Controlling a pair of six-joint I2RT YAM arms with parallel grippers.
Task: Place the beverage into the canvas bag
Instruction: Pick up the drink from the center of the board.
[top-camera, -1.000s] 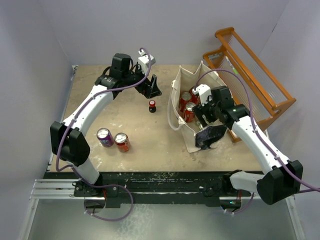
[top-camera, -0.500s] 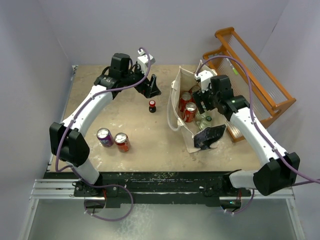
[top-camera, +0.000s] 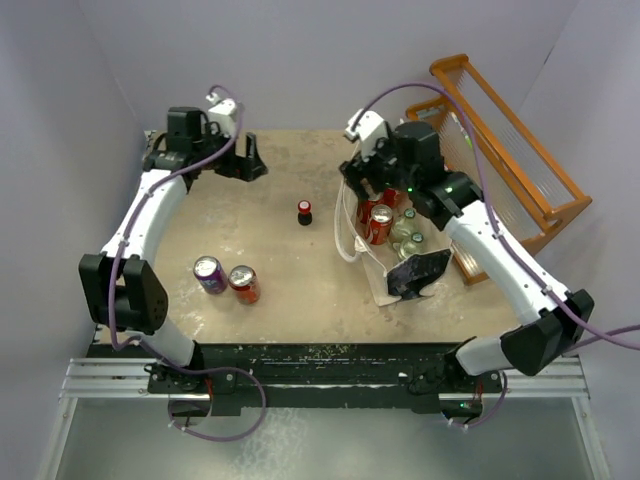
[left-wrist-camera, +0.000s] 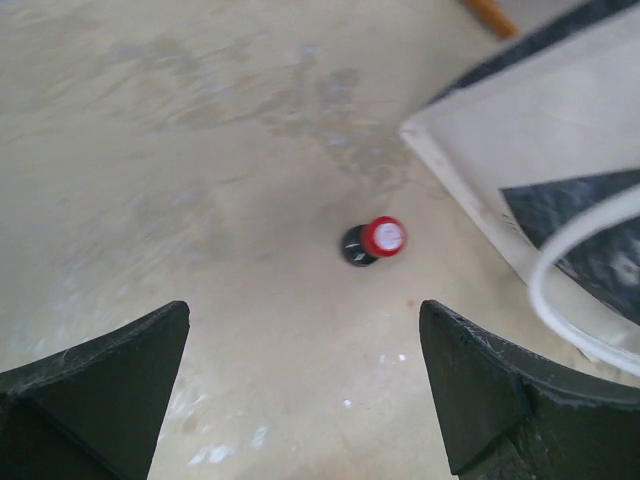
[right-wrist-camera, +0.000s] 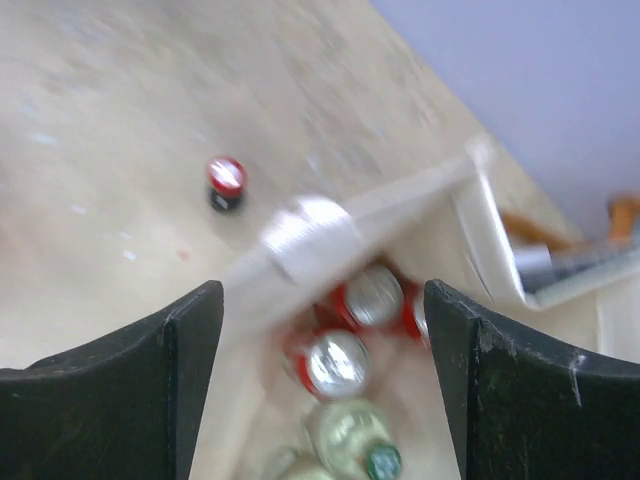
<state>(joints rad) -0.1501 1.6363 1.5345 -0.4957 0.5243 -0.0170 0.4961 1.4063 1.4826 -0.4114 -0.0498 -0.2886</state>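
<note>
A small dark bottle with a red cap stands upright on the table, left of the cream canvas bag. The bag stands open and holds red cans and green-capped bottles. My left gripper is open and empty, up and to the left of the small bottle, which shows ahead of it in the left wrist view. My right gripper is open and empty above the bag's far left rim. Below it are red cans and a green-capped bottle.
A purple can and a red can stand at the near left of the table. An orange wooden rack stands at the back right beside the bag. The bag's black end panel faces the near side.
My left gripper has swung back and left, away from the small bottle. My right gripper has risen out of the bag and moved toward its far left rim.
</note>
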